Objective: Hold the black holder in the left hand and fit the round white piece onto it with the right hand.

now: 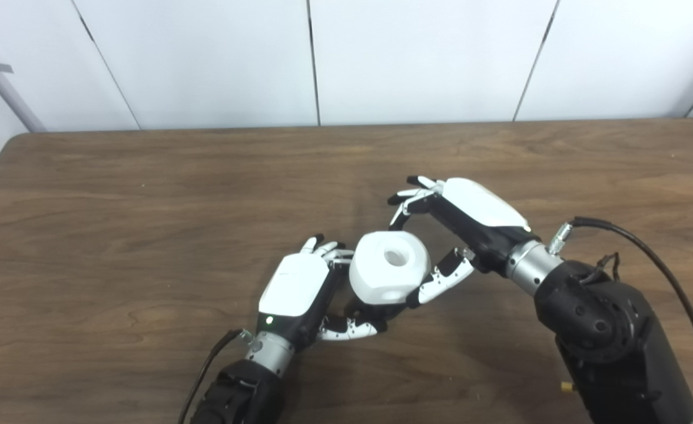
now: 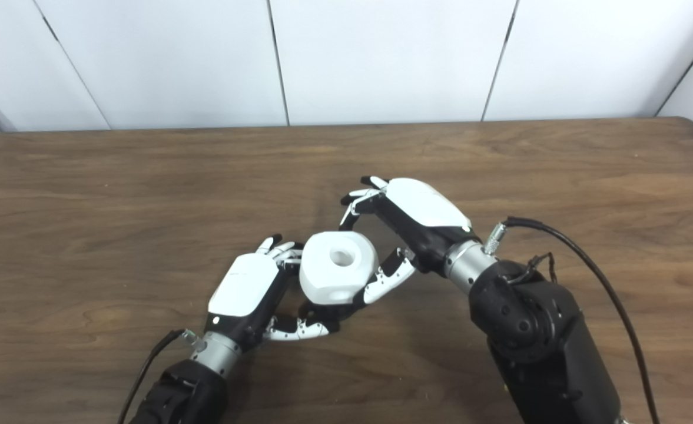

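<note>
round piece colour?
White, with a hole in its top; the round piece shows best in the left eye view.

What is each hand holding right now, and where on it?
The left hand grips something dark, mostly hidden under the white piece, from below. The right hand has its thumb on the piece's right side and its forefinger at the back edge; the other fingers stand clear.

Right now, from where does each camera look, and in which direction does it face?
Left eye view: on the head, looking down at the wooden table; the left hand and right hand enter from below.
Right eye view: beside it, slightly to the right, same direction, same arms.
Shared: both show the round white piece between the hands, the black holder mostly hidden underneath.
</note>
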You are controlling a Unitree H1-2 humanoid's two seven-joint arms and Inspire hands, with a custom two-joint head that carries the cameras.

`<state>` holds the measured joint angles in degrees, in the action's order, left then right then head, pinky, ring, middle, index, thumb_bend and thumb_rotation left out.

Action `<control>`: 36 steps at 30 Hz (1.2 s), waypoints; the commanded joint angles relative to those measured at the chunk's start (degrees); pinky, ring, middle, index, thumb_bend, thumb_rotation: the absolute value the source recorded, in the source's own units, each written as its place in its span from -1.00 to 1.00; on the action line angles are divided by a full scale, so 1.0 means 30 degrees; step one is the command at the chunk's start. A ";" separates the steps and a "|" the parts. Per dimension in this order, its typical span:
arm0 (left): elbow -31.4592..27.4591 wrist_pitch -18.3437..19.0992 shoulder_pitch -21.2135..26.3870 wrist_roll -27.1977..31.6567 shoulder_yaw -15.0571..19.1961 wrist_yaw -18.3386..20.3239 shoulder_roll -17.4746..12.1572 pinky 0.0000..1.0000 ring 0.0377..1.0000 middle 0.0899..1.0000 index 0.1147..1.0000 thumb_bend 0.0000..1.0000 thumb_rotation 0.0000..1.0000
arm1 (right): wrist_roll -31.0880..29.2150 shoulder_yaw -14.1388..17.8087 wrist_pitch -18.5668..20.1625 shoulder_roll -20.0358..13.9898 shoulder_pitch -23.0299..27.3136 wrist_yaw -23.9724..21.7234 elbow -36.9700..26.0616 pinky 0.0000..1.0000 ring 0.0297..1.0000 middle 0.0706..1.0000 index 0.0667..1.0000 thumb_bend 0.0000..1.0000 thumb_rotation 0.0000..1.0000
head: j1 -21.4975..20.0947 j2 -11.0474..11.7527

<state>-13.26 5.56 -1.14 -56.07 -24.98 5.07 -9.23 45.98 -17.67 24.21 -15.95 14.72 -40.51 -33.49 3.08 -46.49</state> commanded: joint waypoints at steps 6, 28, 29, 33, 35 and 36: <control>-0.0368 -0.0006 -0.0083 -0.0280 -0.0189 0.0506 -0.0112 0.99 0.76 0.52 -0.16 0.05 -0.89 | -0.0131 -0.0016 -0.0125 -0.0184 0.0265 0.0012 -0.0004 1.00 0.99 0.69 -0.11 0.05 -0.73 | 0.0100 -0.0073; -0.0262 -0.0132 -0.0040 -0.0218 -0.0178 0.0296 -0.0079 0.99 0.75 0.52 -0.16 0.05 -0.89 | -0.0207 -0.0253 -0.0114 -0.0243 0.0124 -0.0073 0.0077 1.00 0.98 0.69 -0.11 0.05 -0.73 | 0.0107 -0.0064; -0.0258 -0.0137 -0.0040 -0.0210 -0.0177 0.0289 -0.0078 0.99 0.75 0.52 -0.16 0.05 -0.89 | -0.0195 -0.0262 -0.0145 -0.0251 0.0135 -0.0054 0.0084 1.00 0.98 0.69 -0.11 0.05 -0.73 | 0.0107 -0.0064; -0.0250 -0.0112 -0.0019 -0.0259 -0.0202 0.0347 -0.0089 0.99 0.75 0.52 -0.16 0.05 -0.89 | -0.0101 -0.0306 -0.0147 -0.0269 0.0161 -0.0028 0.0131 1.00 0.98 0.69 -0.11 0.05 -0.73 | 0.0096 -0.0021; -0.0229 -0.0152 -0.0010 -0.0224 -0.0197 0.0301 -0.0084 0.99 0.75 0.52 -0.16 0.05 -0.89 | -0.0047 -0.0340 -0.0161 -0.0309 0.0191 -0.0044 0.0146 1.00 0.98 0.69 -0.10 0.05 -0.72 | 0.0096 -0.0021; -0.0218 -0.0175 -0.0009 -0.0195 -0.0192 0.0274 -0.0081 0.98 0.75 0.52 -0.16 0.05 -0.89 | -0.0028 -0.0361 -0.0195 -0.0338 0.0207 -0.0044 0.0150 1.00 0.97 0.69 -0.10 0.05 -0.72 | 0.0096 -0.0021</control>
<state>-13.59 5.75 -1.18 -56.10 -25.01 5.38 -9.23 45.36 -18.16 24.30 -16.32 14.62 -40.42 -33.49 3.34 -46.49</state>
